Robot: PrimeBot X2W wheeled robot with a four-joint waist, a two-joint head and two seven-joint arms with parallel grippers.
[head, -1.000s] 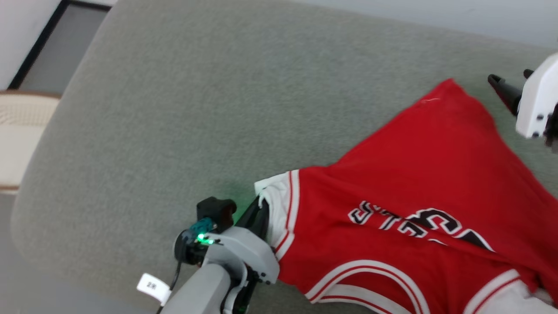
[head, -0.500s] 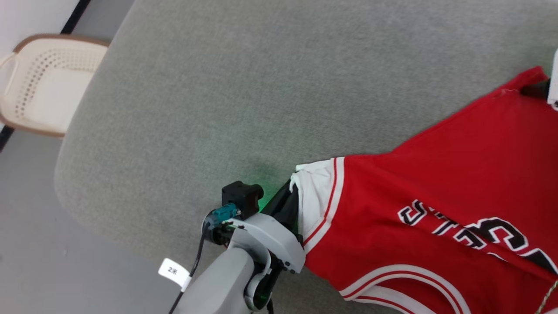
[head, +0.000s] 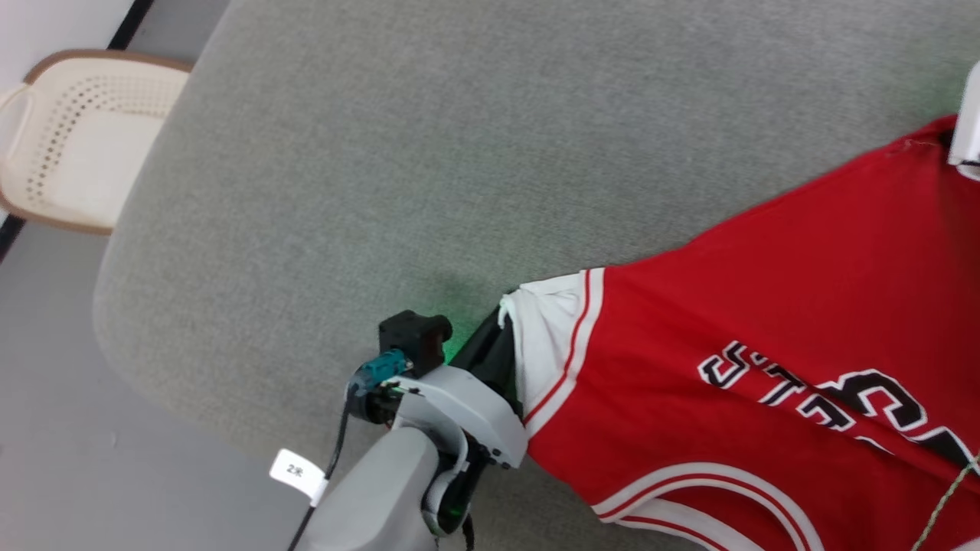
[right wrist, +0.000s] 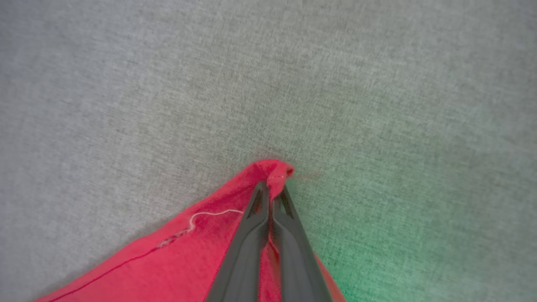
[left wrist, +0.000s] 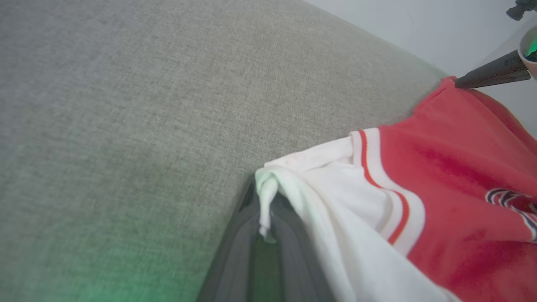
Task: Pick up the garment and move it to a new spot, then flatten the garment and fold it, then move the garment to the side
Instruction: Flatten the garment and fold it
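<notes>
The garment (head: 766, 306), a red jersey with white-and-red trim and black white-outlined lettering, lies spread over the grey cushion at the right of the head view. My left gripper (head: 501, 325) is shut on its white sleeve corner (left wrist: 268, 188). My right gripper (right wrist: 272, 186) is shut on the garment's red corner (right wrist: 272, 170); its dark finger (left wrist: 491, 75) also reaches that corner in the left wrist view. In the head view a white piece of the right arm (head: 966, 122) shows at the right edge, at that same red corner.
The grey fabric cushion (head: 398, 153) stretches wide to the left and up from the garment. A cream perforated basket (head: 69, 138) stands on the grey floor (head: 53, 428) beyond the cushion's left edge. A thin green-yellow cord (head: 945, 497) crosses the lower right corner.
The head camera swung left, bringing the basket into view. My right gripper, open beside the red corner a second ago, has closed on it. The left gripper kept its grip on the sleeve.
</notes>
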